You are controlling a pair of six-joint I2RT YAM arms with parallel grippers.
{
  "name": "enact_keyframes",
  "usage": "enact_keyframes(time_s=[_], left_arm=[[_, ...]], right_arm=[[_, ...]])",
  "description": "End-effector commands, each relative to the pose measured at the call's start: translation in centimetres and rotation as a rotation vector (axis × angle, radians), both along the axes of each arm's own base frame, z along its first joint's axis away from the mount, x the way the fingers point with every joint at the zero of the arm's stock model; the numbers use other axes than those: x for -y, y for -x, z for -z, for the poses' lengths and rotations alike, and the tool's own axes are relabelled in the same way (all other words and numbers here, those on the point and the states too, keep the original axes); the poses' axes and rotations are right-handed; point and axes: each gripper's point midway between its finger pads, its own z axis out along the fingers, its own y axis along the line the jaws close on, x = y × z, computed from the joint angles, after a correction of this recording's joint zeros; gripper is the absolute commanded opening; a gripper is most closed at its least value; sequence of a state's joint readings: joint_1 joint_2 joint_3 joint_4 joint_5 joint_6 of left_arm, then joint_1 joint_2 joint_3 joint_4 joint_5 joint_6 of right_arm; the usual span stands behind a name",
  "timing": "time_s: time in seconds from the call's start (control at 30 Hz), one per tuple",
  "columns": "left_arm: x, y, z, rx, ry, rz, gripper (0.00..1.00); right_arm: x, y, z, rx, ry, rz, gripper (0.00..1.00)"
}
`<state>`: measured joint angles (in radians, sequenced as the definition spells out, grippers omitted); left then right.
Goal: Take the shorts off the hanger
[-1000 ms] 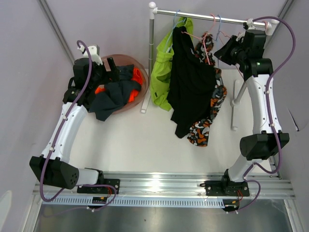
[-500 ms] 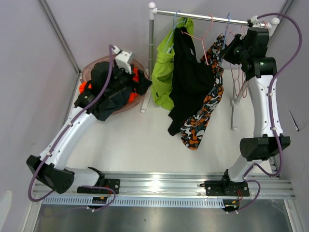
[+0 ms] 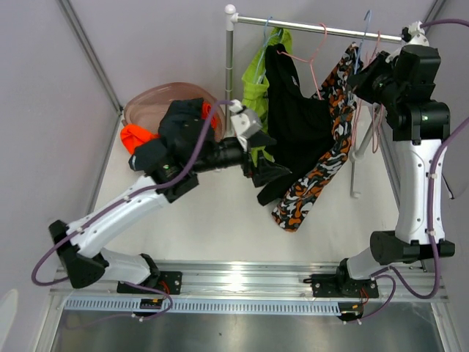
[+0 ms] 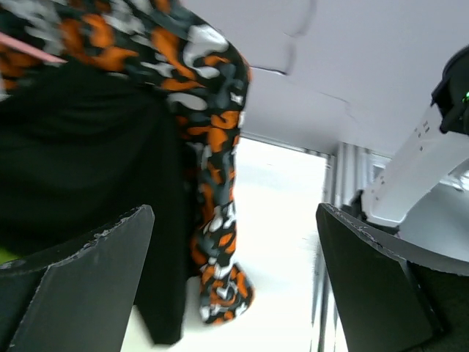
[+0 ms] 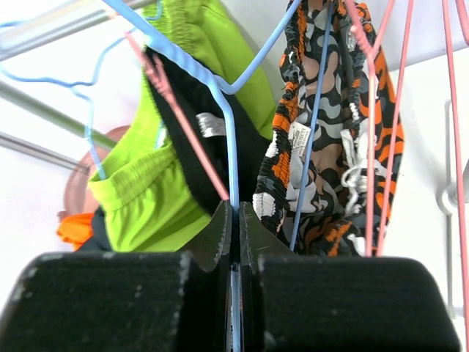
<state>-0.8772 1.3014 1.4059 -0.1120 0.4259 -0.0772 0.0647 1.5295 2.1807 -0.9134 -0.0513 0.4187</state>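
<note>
1. Top external view: the camouflage shorts (image 3: 322,158) are seen on the blue hanger (image 3: 364,26) at the upper right of the frame. They are draped diagonally down toward the centre, just beside the black shorts (image 3: 293,125). The hanger is lifted off the rail (image 3: 308,26).
2. The right gripper (image 3: 364,73) is located at the upper right, near the end of the rail. In the right wrist view its jaws are pressed together on the wire of the blue hanger (image 5: 220,95) at the lower centre of the frame. The waistband of the camouflage shorts (image 5: 322,147) is seen to the right of that wire.
3. The left gripper (image 3: 272,174) is placed at the centre of the frame, by the lower edge of the black shorts. In the left wrist view its fingers are spread wide with nothing between them. One leg of the camouflage shorts (image 4: 220,147) is seen ahead, at upper centre.
4. Step judged in hand: the hanger is held steady while the free gripper is lined up on the lower leg. The shorts are not yet off.
5. Next move judged: the left gripper is to be advanced onto the camouflage fabric alone, closed, then drawn down and away from the hanger. The neighbouring black shorts could be caught by mistake.
</note>
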Motion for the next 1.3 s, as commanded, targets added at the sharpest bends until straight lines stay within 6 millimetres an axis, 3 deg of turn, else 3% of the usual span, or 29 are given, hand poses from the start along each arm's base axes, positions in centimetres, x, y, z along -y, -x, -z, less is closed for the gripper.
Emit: enact_keyframes(time_s=[0.0, 0.07, 0.1, 0.13, 0.3, 0.5, 0.53, 0.57, 0.6, 0.7, 0.73, 0.8, 0.87, 0.9, 0.93, 0.97, 1.0, 1.03, 1.07, 1.1, 1.13, 1.17, 1.23, 1.27], left_arm=[[3.8, 0.9, 1.0, 0.037, 0.01, 0.097, 0.99], [5.7, 2.0, 1.6, 0.035, -0.003, 0.143, 0.99], [6.9, 1.9, 3.4, 0.012, -0.034, 0.153, 0.99], [7.8, 2.6, 3.2, 0.017, -0.033, 0.172, 0.99], [11.5, 2.3, 5.4, 0.019, -0.037, 0.169, 0.99], [14.0, 1.0, 4.4, 0.038, -0.01, 0.127, 0.99], [14.4, 0.6, 5.0, 0.033, -0.021, 0.121, 0.98], [14.6, 0.4, 4.1, 0.043, -0.004, 0.118, 0.96], [14.9, 0.2, 4.4, 0.039, -0.009, 0.11, 0.94], [15.6, -0.2, 5.2, 0.024, -0.031, 0.112, 0.47], [15.7, -0.1, 5.7, 0.014, -0.04, 0.118, 0.18], [15.6, 0.2, 6.9, -0.01, -0.059, 0.118, 0.0], [15.1, 1.6, 8.3, -0.028, -0.073, 0.136, 0.0], [14.4, 2.6, 6.4, -0.002, -0.023, 0.145, 0.0], [13.7, 4.2, 10.4, -0.042, -0.084, 0.157, 0.0], [13.3, 5.3, 10.4, -0.047, -0.075, 0.167, 0.0], [12.3, 6.5, 8.1, -0.026, -0.011, 0.178, 0.0], [11.4, 8.9, 12.9, -0.076, -0.087, 0.21, 0.0], [10.9, 10.0, 13.2, -0.094, -0.083, 0.214, 0.0], [10.0, 11.2, 15.4, -0.117, -0.114, 0.215, 0.0], [9.5, 13.4, 14.5, -0.11, -0.08, 0.243, 0.0], [8.3, 14.3, 18.2, -0.155, -0.142, 0.225, 0.0], [7.7, 16.0, 18.4, -0.193, -0.127, 0.234, 0.0], [7.2, 16.4, 19.8, -0.21, -0.147, 0.235, 0.0]], right_arm=[[-0.3, 2.6, -3.7, 0.108, -0.039, -0.008, 0.0], [-0.6, 3.1, -3.9, 0.11, -0.059, -0.015, 0.0], [-0.8, 3.6, -4.1, 0.116, -0.067, -0.024, 0.0], [-0.9, 4.0, -4.2, 0.118, -0.075, -0.029, 0.0], [-1.5, 5.4, -4.4, 0.12, -0.11, -0.052, 0.0], [-1.8, 6.5, -4.0, 0.112, -0.12, -0.069, 0.0], [-1.7, 6.6, -3.9, 0.111, -0.122, -0.067, 0.0], [-1.8, 6.9, -4.0, 0.116, -0.126, -0.074, 0.0], [-1.9, 6.8, -3.7, 0.109, -0.126, -0.075, 0.0], [-1.9, 7.1, -3.7, 0.111, -0.128, -0.076, 0.0], [-1.9, 7.0, -3.6, 0.11, -0.125, -0.077, 0.0], [-1.8, 6.8, -3.6, 0.109, -0.123, -0.071, 0.0], [-1.7, 6.6, -4.0, 0.121, -0.117, -0.071, 0.0], [-1.7, 6.1, -3.8, 0.114, -0.115, -0.068, 0.0], [-1.5, 5.9, -3.9, 0.116, -0.112, -0.064, 0.0], [-1.3, 5.8, -4.3, 0.125, -0.106, -0.061, 0.0], [-1.2, 5.6, -4.5, 0.129, -0.103, -0.058, 0.0], [-0.8, 4.8, -4.1, 0.118, -0.097, -0.047, 0.0], [-0.7, 4.7, -4.8, 0.134, -0.095, -0.051, 0.0], [-0.5, 4.4, -4.9, 0.134, -0.094, -0.05, 0.0], [-0.1, 3.6, -4.6, 0.121, -0.094, -0.042, 0.0], [0.0, 3.4, -4.6, 0.118, -0.091, -0.044, 0.0], [0.0, 2.8, -4.8, 0.121, -0.09, -0.046, 0.0], [-0.1, 2.7, -4.8, 0.117, -0.091, -0.049, 0.0]])
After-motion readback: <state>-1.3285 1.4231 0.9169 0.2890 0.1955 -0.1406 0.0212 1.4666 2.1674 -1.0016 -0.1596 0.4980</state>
